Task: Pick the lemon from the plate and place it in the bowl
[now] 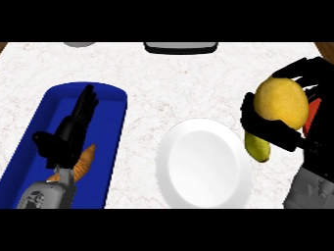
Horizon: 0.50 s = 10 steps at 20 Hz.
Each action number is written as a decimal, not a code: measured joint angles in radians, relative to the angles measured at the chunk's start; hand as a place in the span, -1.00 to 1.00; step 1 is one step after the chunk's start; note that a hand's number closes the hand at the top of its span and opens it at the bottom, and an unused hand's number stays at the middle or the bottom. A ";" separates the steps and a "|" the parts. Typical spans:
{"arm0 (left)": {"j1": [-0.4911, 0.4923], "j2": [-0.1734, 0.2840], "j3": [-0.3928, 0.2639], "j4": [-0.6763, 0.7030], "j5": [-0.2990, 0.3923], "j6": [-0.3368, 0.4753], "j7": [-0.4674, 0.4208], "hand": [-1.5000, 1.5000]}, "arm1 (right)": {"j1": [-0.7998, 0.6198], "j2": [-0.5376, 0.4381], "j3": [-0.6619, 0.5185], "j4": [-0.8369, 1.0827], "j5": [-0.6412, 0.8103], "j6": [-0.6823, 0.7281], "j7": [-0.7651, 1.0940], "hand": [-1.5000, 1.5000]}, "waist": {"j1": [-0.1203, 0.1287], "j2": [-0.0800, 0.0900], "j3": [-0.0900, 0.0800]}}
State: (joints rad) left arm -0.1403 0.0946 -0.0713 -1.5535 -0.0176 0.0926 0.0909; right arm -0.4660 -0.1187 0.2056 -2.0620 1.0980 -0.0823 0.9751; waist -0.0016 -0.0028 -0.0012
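- Right hand (299,122) curls round the lemon (281,103), held at the upper right of the white plate (202,169).
- Left hand (72,132), fingers straight, over the blue bowl (25,147).

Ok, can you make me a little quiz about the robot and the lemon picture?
1. True or false: the lemon lies on the white plate.
2. Which hand holds the lemon? A) the left hand B) the right hand
3. Fill in: the long bowl under the left hand is coloured ____.

Key: 1. False, the right hand holds it up beside the plate. 2. B. 3. Blue.
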 measured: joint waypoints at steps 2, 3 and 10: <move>-0.027 0.010 0.021 0.015 0.013 -0.011 0.009 0.00 | -0.050 -0.010 -0.043 -0.001 0.001 0.044 0.020 1.00 | 0.000 0.001 0.000; -0.024 -0.003 0.009 0.007 0.002 0.001 0.018 0.00 | -0.067 -0.021 -0.075 -0.005 -0.013 0.064 0.024 1.00 | 0.000 0.001 0.000; -0.009 -0.019 0.000 0.018 -0.013 0.000 -0.004 0.00 | -0.187 -0.095 -0.256 0.123 -0.092 0.117 0.010 1.00 | 0.003 0.002 0.001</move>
State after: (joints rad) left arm -0.1495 0.0755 -0.0715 -1.5352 -0.0305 0.0924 0.0873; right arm -0.6531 -0.2138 -0.0502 -1.9388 1.0063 0.0346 0.9851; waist 0.0018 -0.0006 -0.0005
